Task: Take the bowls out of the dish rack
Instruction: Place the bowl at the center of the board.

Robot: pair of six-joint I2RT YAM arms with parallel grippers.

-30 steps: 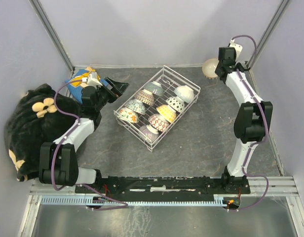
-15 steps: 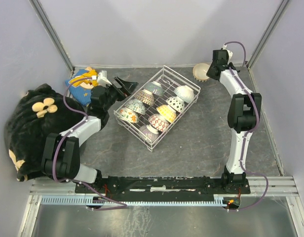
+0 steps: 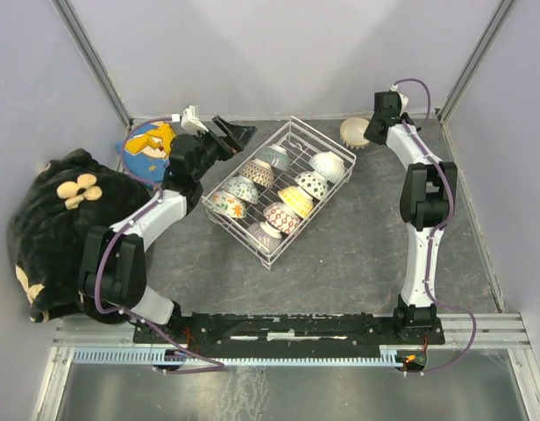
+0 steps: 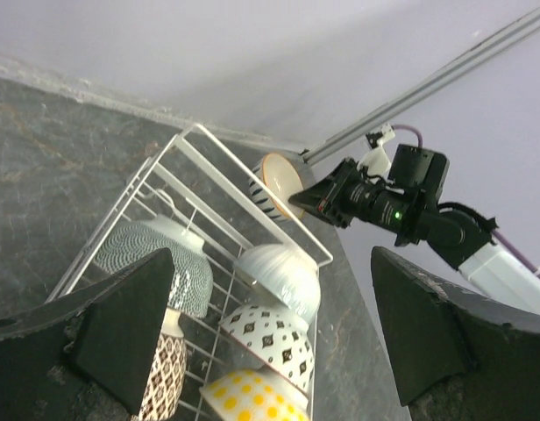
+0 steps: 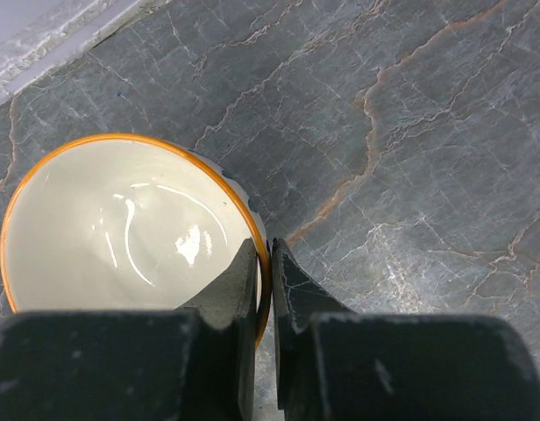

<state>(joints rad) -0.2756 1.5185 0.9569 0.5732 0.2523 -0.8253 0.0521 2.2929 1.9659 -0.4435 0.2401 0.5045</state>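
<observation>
The white wire dish rack (image 3: pixel 314 215) sits mid-table on a diagonal, holding several patterned bowls (image 3: pixel 294 200) on their sides. The left wrist view shows its far end (image 4: pixel 219 180) with a ribbed white bowl (image 4: pixel 283 274), a diamond-dotted one and a yellow-dotted one. My right gripper (image 5: pixel 263 250) is shut on the rim of an orange-rimmed bowl (image 5: pixel 121 228), white inside and striped outside (image 4: pixel 274 180). It holds that bowl (image 3: pixel 351 132) tilted by the back wall, just past the rack's far corner. My left gripper (image 3: pixel 235 133) hangs open over the rack's far left side, nothing between its fingers (image 4: pixel 121 324).
A big black plush toy (image 3: pixel 60 219) fills the left side. A blue picture book (image 3: pixel 147 145) lies behind it, under my left arm. Grey walls and metal posts close in the back and both sides.
My right gripper carried the orange-rimmed bowl leftward along the back wall from the corner. My left gripper swung farther back and right, toward the rack's far end, still open.
</observation>
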